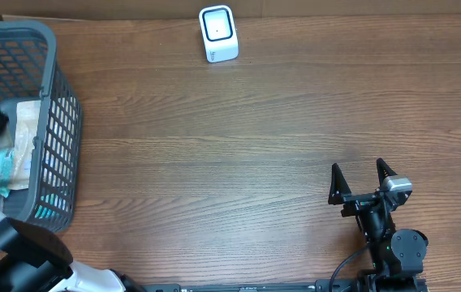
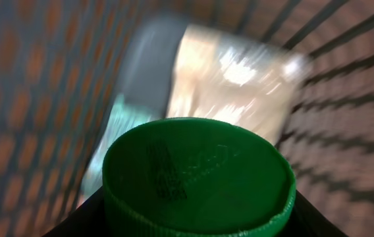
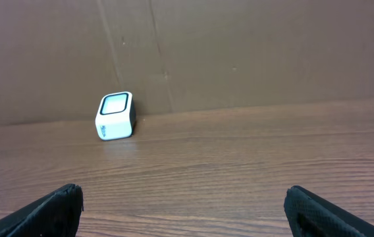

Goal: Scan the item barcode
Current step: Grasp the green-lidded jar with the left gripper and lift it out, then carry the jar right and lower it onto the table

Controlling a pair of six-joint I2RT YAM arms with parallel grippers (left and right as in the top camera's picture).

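Our left gripper (image 2: 197, 227) clamps a green-lidded container (image 2: 197, 174) inside the basket (image 1: 56, 89), well apart from the scanner (image 1: 217, 33), so a hasty lift could snag the mesh or loosen it, while our right gripper (image 1: 359, 167) rests spread wide.

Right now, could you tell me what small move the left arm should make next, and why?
Probably lift straight up: the left gripper appears closed on the green lid, the basket walls surround it, and the scanner stands well outside the basket.
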